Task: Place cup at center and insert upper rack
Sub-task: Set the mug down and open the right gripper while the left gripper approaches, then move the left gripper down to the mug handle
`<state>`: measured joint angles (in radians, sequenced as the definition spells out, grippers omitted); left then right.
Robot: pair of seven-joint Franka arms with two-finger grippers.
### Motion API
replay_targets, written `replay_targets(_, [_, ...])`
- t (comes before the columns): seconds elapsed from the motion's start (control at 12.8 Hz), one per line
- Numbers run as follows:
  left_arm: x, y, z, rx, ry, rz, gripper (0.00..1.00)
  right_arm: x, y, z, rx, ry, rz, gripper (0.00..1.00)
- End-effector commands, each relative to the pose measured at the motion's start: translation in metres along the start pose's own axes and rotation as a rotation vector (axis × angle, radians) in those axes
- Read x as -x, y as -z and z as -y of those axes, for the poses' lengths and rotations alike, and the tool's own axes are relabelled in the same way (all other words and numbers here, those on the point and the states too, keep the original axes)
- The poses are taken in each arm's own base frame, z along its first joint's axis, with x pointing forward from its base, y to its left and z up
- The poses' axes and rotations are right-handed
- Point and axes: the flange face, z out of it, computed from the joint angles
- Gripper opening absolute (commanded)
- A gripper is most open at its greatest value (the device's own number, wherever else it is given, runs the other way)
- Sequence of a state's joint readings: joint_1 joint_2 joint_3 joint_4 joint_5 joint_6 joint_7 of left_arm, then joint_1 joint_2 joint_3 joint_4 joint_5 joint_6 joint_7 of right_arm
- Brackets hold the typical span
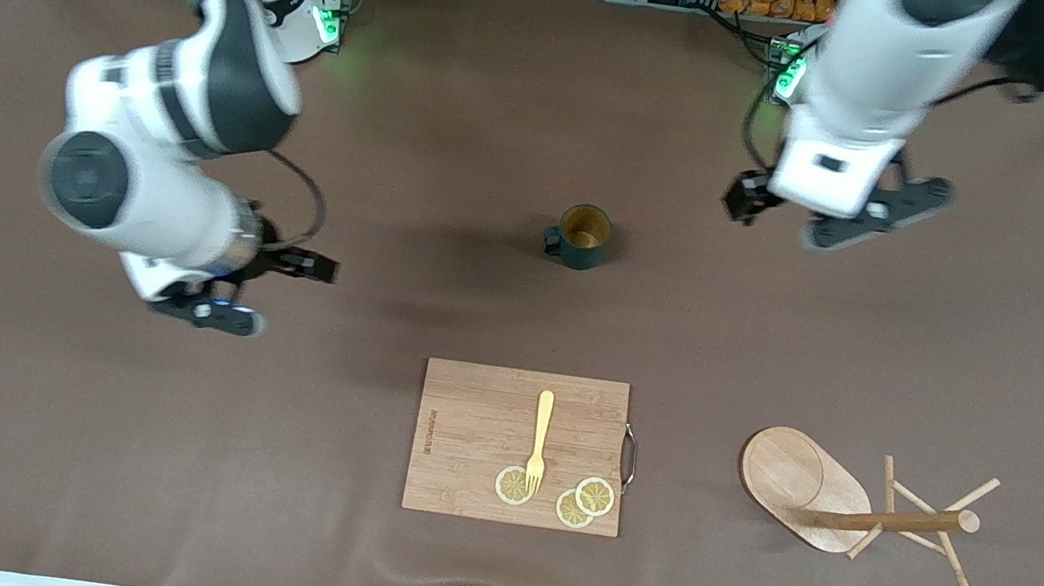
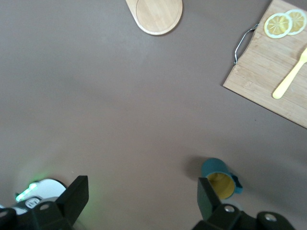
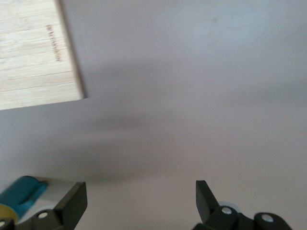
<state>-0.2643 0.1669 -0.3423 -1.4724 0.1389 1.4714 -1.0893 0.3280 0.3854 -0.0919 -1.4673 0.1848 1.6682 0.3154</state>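
The cup (image 1: pixel 580 236), dark teal with a yellow inside, stands upright on the brown table, farther from the front camera than the cutting board; its handle points toward the right arm's end. It also shows in the left wrist view as the cup (image 2: pixel 220 177) and at the edge of the right wrist view as the cup (image 3: pixel 21 194). The upper rack (image 1: pixel 857 509), a wooden mug tree, stands upright toward the left arm's end; only its oval base (image 2: pixel 158 14) shows in the left wrist view. My left gripper (image 1: pixel 870 218) (image 2: pixel 143 196) hangs open and empty over bare table beside the cup. My right gripper (image 1: pixel 265 292) (image 3: pixel 139 199) is open and empty over bare table.
A wooden cutting board (image 1: pixel 459 466) (image 2: pixel 261 72) (image 3: pixel 33 52) with a metal handle lies nearer the front camera than the cup. On it are a yellow fork (image 1: pixel 540 442) and three lemon slices (image 1: pixel 594 495).
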Motion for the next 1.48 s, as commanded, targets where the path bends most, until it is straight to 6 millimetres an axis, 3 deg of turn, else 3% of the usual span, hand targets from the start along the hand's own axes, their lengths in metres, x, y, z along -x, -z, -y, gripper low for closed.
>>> replay_targets(0.0, [0.037,-0.025,-0.047,-0.056,0.092,-0.07,1.0,0.013,0.012,-0.061,-0.025,0.08,0.01,1.0])
replay_targets(0.16, [0.071,-0.047,-0.078,-0.088,0.134,-0.108,1.0,0.011,0.021,-0.098,0.008,0.047,-0.007,1.0])
replay_targets(0.39, [0.119,-0.085,-0.133,-0.101,0.236,-0.138,1.0,0.022,0.042,-0.115,0.074,0.047,-0.055,1.0])
replay_targets(0.55, [0.154,-0.12,-0.169,-0.121,0.322,-0.207,1.0,0.029,0.054,-0.123,0.122,0.081,-0.079,1.0])
replay_targets(0.7, [0.191,-0.159,-0.199,-0.113,0.375,-0.267,1.0,0.031,0.066,-0.145,0.115,0.099,-0.092,1.0])
replay_targets(0.94, [0.243,-0.205,-0.224,-0.102,0.439,-0.357,1.0,0.041,0.083,-0.161,0.121,0.143,-0.111,1.0])
replay_targets(1.01, [0.264,-0.22,-0.233,-0.084,0.461,-0.395,1.0,0.044,0.086,-0.177,0.122,0.146,-0.112,1.0])
replay_targets(1.17, [0.284,-0.252,-0.245,-0.046,0.496,-0.451,1.0,0.049,0.096,-0.197,0.117,0.148,-0.126,1.0])
replay_targets(1.4, [0.299,-0.301,-0.257,-0.013,0.577,-0.529,1.0,0.081,0.111,-0.205,0.109,0.139,-0.154,1.0])
